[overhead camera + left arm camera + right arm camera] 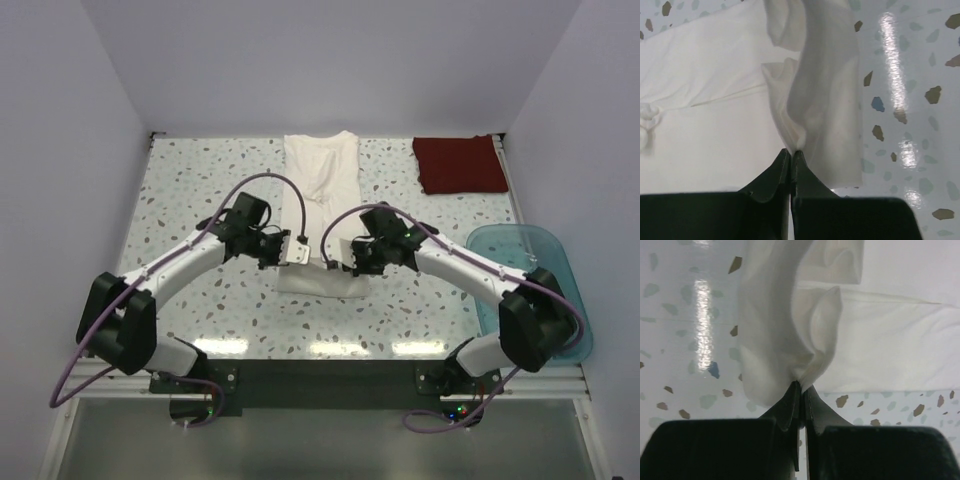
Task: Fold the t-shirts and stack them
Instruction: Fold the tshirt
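Stretching away from the arms, the white t-shirt (320, 180) lies as a narrow strip on the worktop (200, 190), left of the teal bin (525, 250) and well apart from it. Its long axis runs from the near edge to the far edge. Which end carries the collar cannot be told. The left gripper (297, 250) has its jaws pressed tight on a bunched fold of the white cloth at the shirt's near end, on the corner farther from the bin. The right gripper (352, 262) pinches a matching fold on the corner nearer the bin, jaws just as tight. The dark red t-shirt (458, 163) lies beyond the bin toward the far edge as a flat folded rectangle, long side crosswise, apart from the white one.
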